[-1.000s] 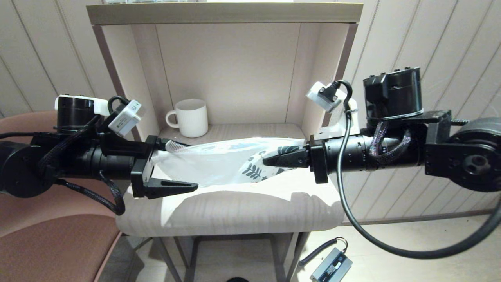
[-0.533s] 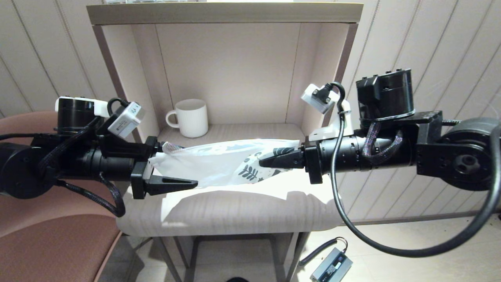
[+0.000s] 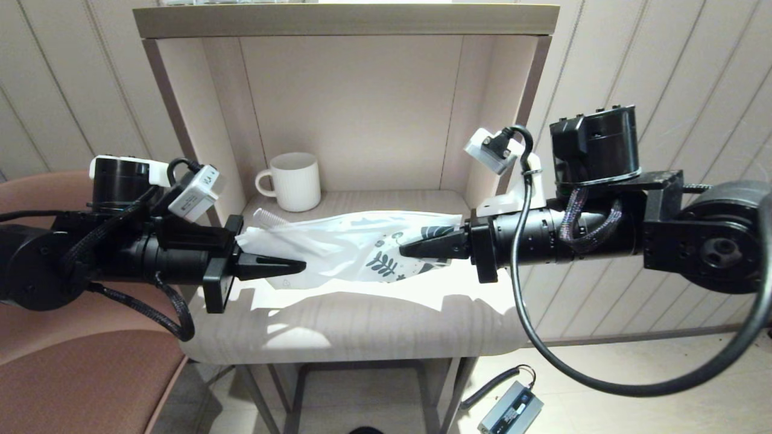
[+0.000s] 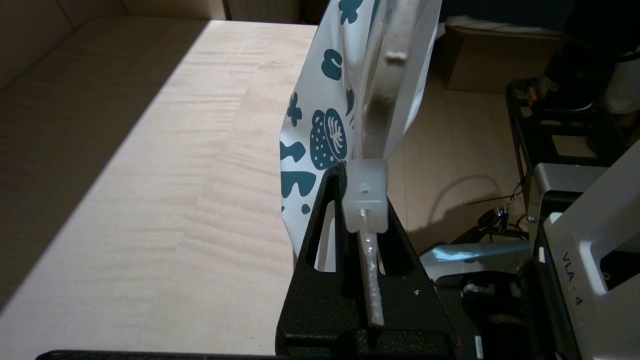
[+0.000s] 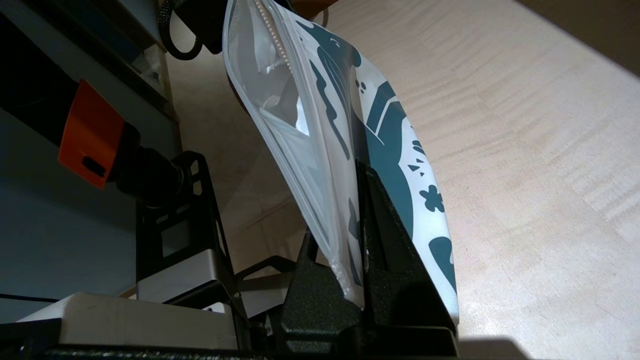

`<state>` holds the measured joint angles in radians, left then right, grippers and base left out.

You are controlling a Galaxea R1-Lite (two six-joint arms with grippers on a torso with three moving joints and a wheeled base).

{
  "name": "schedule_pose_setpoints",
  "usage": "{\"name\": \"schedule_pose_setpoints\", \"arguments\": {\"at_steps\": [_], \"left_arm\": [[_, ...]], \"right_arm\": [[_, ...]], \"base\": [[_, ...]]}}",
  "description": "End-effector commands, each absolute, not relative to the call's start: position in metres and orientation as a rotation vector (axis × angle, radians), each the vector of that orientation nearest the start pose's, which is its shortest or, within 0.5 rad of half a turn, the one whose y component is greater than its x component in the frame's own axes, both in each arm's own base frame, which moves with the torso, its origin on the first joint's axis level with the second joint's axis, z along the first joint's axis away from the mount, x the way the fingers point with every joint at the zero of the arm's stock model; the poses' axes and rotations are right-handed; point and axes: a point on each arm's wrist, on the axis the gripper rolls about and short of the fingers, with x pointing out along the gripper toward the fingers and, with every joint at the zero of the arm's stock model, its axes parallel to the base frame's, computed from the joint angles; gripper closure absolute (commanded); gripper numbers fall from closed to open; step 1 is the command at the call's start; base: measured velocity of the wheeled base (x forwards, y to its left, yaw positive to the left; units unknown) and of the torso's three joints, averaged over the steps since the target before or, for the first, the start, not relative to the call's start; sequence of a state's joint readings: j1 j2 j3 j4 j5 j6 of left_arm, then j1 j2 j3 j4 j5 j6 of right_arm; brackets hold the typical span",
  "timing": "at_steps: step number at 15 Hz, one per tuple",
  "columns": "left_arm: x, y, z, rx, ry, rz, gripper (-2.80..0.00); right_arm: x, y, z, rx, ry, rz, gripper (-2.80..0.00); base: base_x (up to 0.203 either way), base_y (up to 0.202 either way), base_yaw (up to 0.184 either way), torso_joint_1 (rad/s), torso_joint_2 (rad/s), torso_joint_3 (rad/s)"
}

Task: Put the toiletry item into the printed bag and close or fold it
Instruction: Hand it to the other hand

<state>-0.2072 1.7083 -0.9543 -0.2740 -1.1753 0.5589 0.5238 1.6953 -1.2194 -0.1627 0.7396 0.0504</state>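
The printed bag hangs stretched sideways above the table, held between both grippers. My left gripper is shut on the bag's zip strip, and the strip's translucent slider sits at the fingertips. My right gripper is shut on the leaf-printed end. The white comb lies inside the bag. Its toothed edge shows through the clear side, and its ribbed end pokes up beside the left gripper.
A white ribbed mug stands at the back left of the shelf niche behind the bag. A pink chair is at the left under my left arm. A power adapter lies on the floor at the lower right.
My left gripper, open around the bag's end a second ago, has shut on the zip strip. The right gripper moved slightly left with the bag, which now sags a little.
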Motion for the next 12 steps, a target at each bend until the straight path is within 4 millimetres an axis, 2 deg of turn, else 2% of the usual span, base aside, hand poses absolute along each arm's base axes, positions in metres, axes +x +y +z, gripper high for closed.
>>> {"name": "schedule_pose_setpoints", "arguments": {"at_steps": [1, 12], "left_arm": [[0.2885, -0.0819, 0.1912, 0.22, 0.064, -1.433, 0.0], [0.2886, -0.0833, 0.1908, 0.219, 0.066, -1.436, 0.0]], "right_arm": [[0.2678, 0.1731, 0.2554, 0.079, 0.362, 1.251, 0.0], [0.2667, 0.1731, 0.2522, 0.065, 0.415, 1.223, 0.0]], "base": [[0.0, 0.0, 0.0, 0.0, 0.0, 0.0], [0.0, 0.0, 0.0, 0.0, 0.0, 0.0]]}}
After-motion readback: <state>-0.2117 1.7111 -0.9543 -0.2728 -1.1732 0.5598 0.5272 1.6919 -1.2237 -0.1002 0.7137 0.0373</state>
